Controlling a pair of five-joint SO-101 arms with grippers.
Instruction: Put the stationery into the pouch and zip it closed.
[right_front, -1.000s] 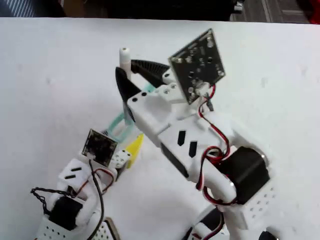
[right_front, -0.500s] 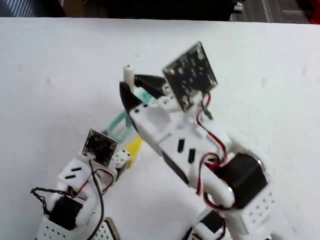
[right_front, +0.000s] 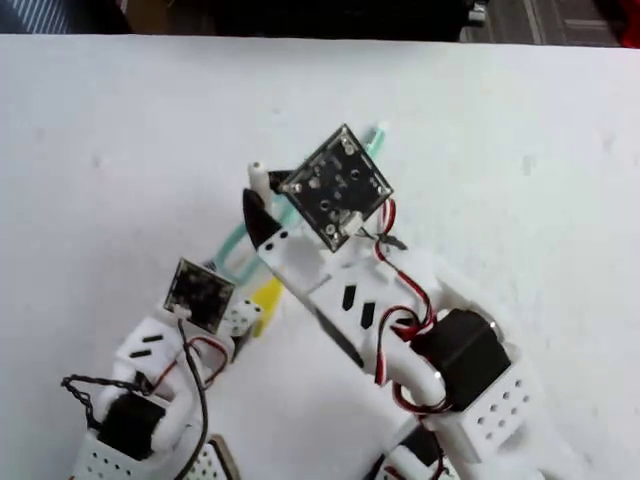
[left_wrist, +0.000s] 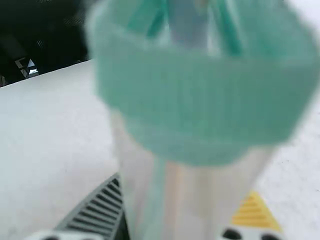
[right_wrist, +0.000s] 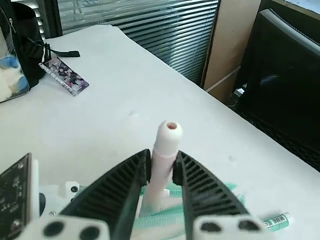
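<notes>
The pouch (right_front: 228, 242) was see-through with a green edge. The left gripper held it up off the white table (right_front: 120, 150), at about 9 o'clock from the middle in the high view. In the left wrist view the pouch (left_wrist: 200, 100) sat right up against the camera, with its green band on top and its clear part below.

A white stick (right_wrist: 167, 132) stood up just past the pouch, at about 1 o'clock from it in the high view. The right gripper (right_wrist: 161, 160) was closed tight on the stick, with one black finger on each side. The stick's round tip poked out above the fingers. Its low end was by the pouch's green edge. I could not tell if it was inside.

A green pen (right_front: 377, 137) lay flat on the table, at about 1 o'clock from the middle, apart from the pouch.

The left gripper (right_front: 248, 305) was at the pouch's near end, at about 7 o'clock from the middle. It had hold of the pouch. A small yellow piece (left_wrist: 252, 212) showed beside the pouch there.

Far off in the right wrist view, a black bag (right_wrist: 20, 40) and a flat strip with pictures (right_wrist: 65, 75) lay on the table. A black chair (right_wrist: 290, 75) stood past the table's edge.
</notes>
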